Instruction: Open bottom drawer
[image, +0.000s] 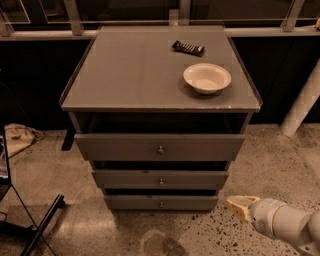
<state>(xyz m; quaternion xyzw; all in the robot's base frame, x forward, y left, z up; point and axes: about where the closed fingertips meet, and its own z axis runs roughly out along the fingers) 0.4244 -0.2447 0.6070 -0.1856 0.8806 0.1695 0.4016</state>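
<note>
The grey cabinet (160, 75) stands in the middle of the camera view with three drawers. The bottom drawer (161, 202) is the lowest, narrowest grey front, with a tiny round knob (161, 204) at its centre. Above it are the middle drawer (160, 179) and the wider top drawer (160, 146). My gripper (239, 207) comes in from the lower right on a white arm, low over the floor. Its yellowish tip points left and sits just right of the bottom drawer's right end, apart from it.
A white bowl (207, 77) and a dark flat remote-like object (188, 48) lie on the cabinet top. A black stand's legs (42, 225) are at the lower left, a cloth (17, 137) at the left, a white pole (302, 102) at the right. The floor is speckled.
</note>
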